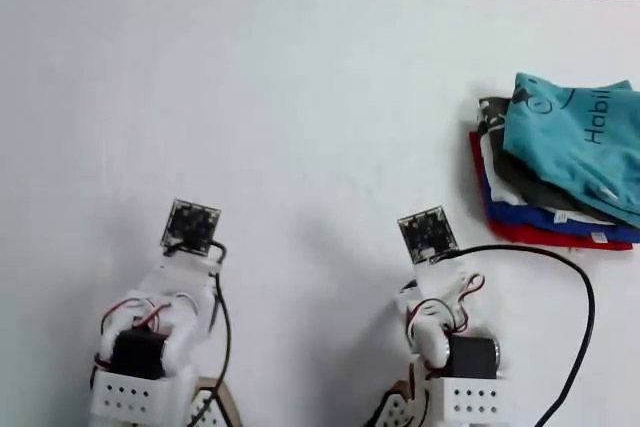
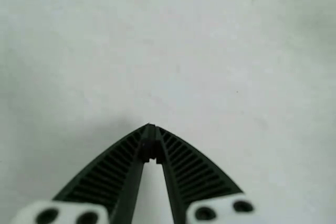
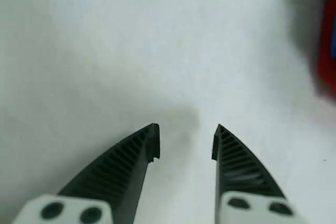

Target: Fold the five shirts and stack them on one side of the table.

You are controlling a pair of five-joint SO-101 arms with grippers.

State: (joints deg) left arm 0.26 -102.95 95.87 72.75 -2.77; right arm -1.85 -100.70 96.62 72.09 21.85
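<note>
Fingers (image 2: 126, 166) clenched empty on left gripper (image 2: 150, 128), released on right gripper (image 3: 184, 132); limp, light shirt stack (image 1: 560, 182), frame right, likely suits an edge pinch.

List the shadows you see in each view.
High view: soft shadows on the table around the arms, slight shadow beside the shirt stack. Left wrist view: faint shadow ahead of the shut left gripper. Right wrist view: soft shadow past the open right gripper, darker patch beside the red shirt.
</note>
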